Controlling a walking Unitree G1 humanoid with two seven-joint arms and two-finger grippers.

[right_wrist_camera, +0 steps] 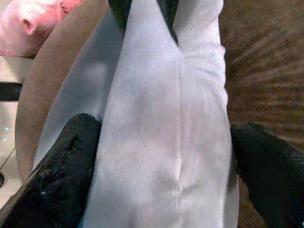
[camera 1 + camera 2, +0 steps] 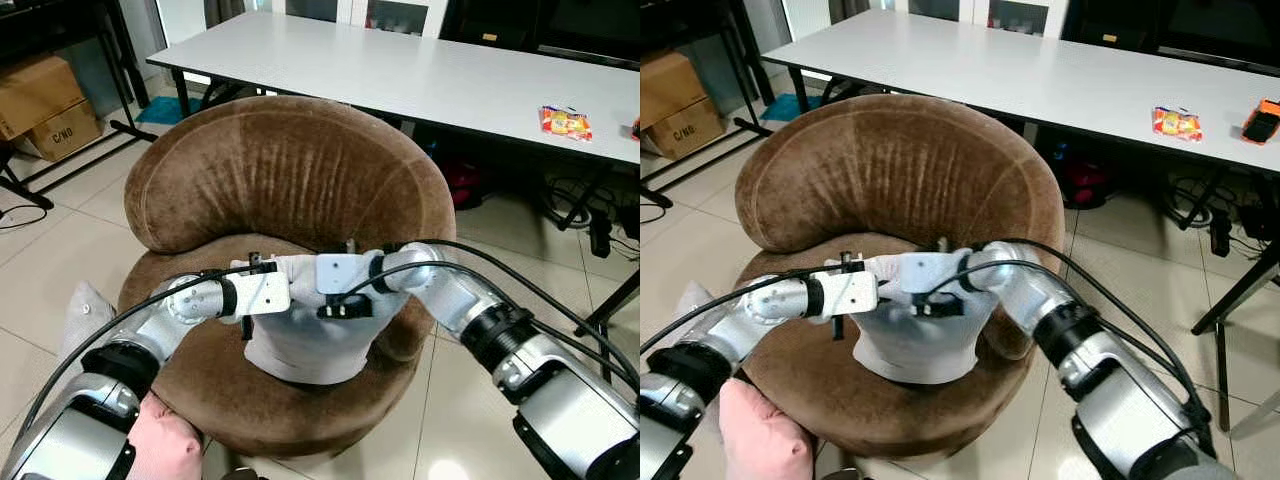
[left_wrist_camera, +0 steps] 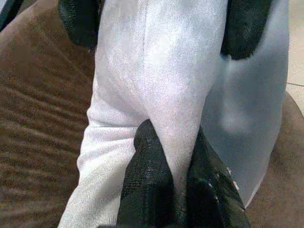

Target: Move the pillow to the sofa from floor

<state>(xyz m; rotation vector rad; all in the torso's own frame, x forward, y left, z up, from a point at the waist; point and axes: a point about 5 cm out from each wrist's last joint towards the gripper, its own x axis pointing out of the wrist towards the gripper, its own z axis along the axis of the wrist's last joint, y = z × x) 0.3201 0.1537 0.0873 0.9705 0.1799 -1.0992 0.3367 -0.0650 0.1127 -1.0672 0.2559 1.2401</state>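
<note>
**Two grippers clasp a pillow over the round sofa**

Both grippers meet on a soft white fabric pillow, standing upright on the seat of a round brown velvet sofa. The left gripper pinches a fold of its top edge between closed fingers. The right gripper straddles the same edge, fingers spread, one pad pressed to either side. A pink cushion lies on the tiled floor beside the sofa's base.
</note>
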